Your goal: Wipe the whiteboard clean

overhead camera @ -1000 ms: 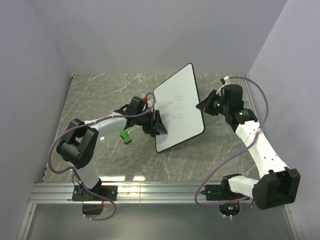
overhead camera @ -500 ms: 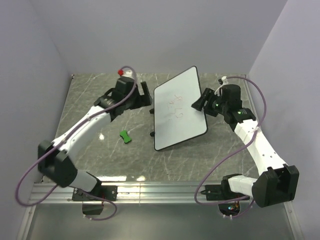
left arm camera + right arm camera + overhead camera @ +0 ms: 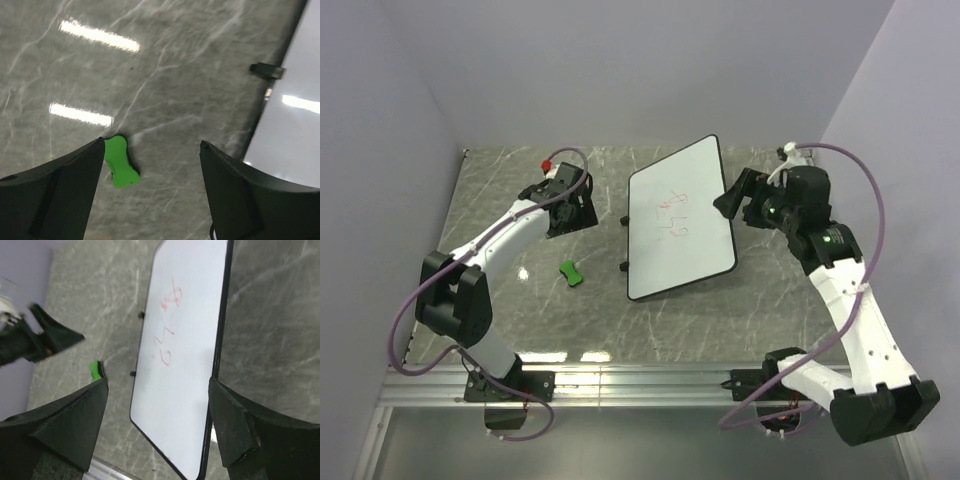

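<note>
Shows the whiteboard (image 3: 678, 232) resting mid-table (image 3: 580, 320) between the two arms, faint red scribbles (image 3: 678, 215) on its upper half. Places the left gripper (image 3: 578, 215) well left of it, near a green eraser (image 3: 571, 272), fingers spread and empty. Places the right gripper (image 3: 732, 200) just beside the board's far-right edge, likewise released, holding nothing.

Bare tabletop (image 3: 770, 300) rings the whiteboard (image 3: 680, 225); green eraser (image 3: 571, 272) lies left
</note>
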Motion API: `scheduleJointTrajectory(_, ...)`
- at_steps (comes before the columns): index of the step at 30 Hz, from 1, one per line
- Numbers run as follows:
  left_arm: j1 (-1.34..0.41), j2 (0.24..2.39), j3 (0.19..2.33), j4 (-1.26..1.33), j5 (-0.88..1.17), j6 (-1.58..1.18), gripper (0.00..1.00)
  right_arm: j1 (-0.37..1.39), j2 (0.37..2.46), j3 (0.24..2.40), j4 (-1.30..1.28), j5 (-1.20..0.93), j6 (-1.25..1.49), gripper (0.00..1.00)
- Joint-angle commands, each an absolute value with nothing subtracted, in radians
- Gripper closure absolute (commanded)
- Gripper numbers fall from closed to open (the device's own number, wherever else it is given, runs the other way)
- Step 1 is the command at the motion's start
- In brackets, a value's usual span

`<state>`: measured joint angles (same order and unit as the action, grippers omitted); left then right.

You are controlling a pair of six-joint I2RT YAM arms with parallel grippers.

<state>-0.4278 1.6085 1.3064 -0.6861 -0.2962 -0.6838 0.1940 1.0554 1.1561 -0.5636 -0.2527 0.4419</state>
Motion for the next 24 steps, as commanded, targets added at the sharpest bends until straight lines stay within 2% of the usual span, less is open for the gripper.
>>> scheduleJointTrajectory(1, -0.428, 1.626, 1.293, -0.802, -0.354, -0.765, 0.19, 0.199, 1.005, 1.265, -0.613, -0.186, 0.397, 0.12)
scheduleJointTrajectory(5, -0.428, 1.647, 1.258, -0.810, -0.348, -0.801, 0.22, 0.199, 0.962, 1.305, -0.669, -0.147, 0.376, 0.12)
scheduleJointTrajectory(10, -0.429, 1.686, 1.243, -0.831, -0.328, -0.845, 0.26, 0.199, 0.914, 1.255, -0.696, -0.140, 0.380, 0.12)
scheduleJointTrajectory(24, -0.478, 1.700, 1.134, -0.779, -0.296, -0.897, 0.29, 0.199, 0.874, 1.137, -0.692, -0.170, 0.400, 0.13)
